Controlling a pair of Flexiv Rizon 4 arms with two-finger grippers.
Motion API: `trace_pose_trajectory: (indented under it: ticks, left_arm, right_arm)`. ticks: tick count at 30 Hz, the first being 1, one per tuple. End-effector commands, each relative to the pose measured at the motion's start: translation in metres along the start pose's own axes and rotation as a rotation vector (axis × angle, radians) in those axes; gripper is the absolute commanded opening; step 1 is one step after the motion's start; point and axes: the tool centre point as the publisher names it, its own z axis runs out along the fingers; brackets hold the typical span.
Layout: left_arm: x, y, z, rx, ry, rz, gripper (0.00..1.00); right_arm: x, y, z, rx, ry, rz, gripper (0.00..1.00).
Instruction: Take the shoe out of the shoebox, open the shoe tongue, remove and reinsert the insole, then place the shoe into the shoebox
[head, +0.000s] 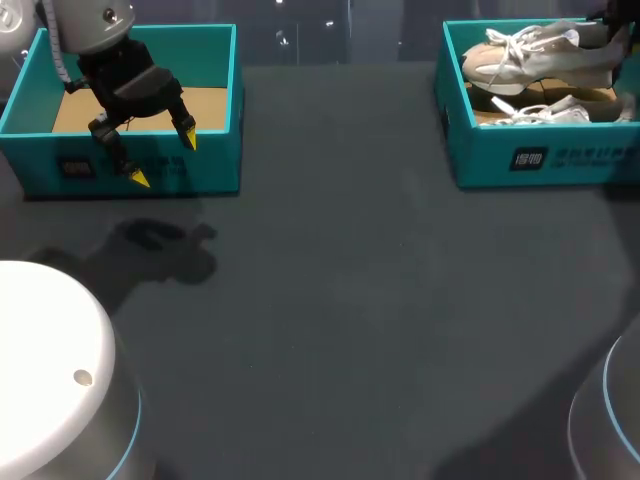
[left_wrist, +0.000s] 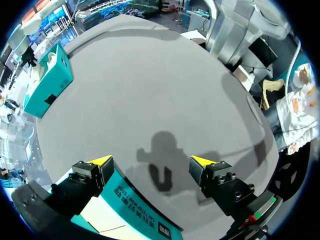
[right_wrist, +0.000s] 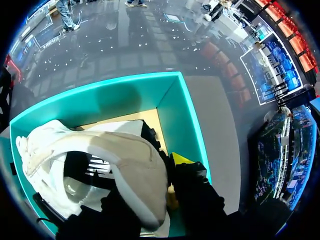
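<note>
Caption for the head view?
Open left end effector above the front wall of the left shoebox; pale shoes lie in the right shoebox.

Two boxes stand on the table (head: 350, 300): one box (head: 205, 172) at its far left corner, another box (head: 480, 160) at its far right corner. Two shoes lie in the far-right one, one shoe (head: 545, 55) by the far wall, the other shoe (head: 548, 113) by the near wall.

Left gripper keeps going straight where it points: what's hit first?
The left gripper probably meets bare table just past the nearer shoebox. One finger is close by the box's front wall and may clip it; depth unclear.
</note>
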Motion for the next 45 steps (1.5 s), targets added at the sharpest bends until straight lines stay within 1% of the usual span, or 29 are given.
trace_pose_trajectory:
  ticks: [1,7,11,15,20,27,37,45]
  left_arm:
    - [0.001,0.000,0.000,-0.003,-0.001,0.001,1.00]
    - [0.001,0.000,0.000,-0.003,-0.001,0.001,1.00]
    - [0.001,0.000,0.000,-0.003,-0.001,0.001,1.00]
    - [0.001,0.000,0.000,-0.003,-0.001,0.001,1.00]
    - [0.001,0.000,0.000,-0.003,-0.001,0.001,1.00]
    - [0.001,0.000,0.000,-0.003,-0.001,0.001,1.00]
    - [0.001,0.000,0.000,-0.003,-0.001,0.001,1.00]
    - [0.001,0.000,0.000,-0.003,-0.001,0.001,1.00]
  right_arm:
    - [0.001,0.004,0.000,0.005,-0.001,0.001,0.00]
    - [0.001,0.004,0.000,0.005,-0.001,0.001,0.00]
    - [0.003,0.005,0.011,0.010,0.004,0.000,0.00]
    - [0.001,0.007,0.023,0.013,0.008,-0.009,0.00]
    - [-0.001,0.007,0.033,0.025,0.014,-0.016,0.00]
    - [0.001,0.008,0.046,0.036,0.020,-0.041,0.00]
    - [0.014,0.017,0.057,0.048,0.037,-0.104,0.00]
    - [0.018,0.013,0.063,0.069,0.053,-0.109,0.00]
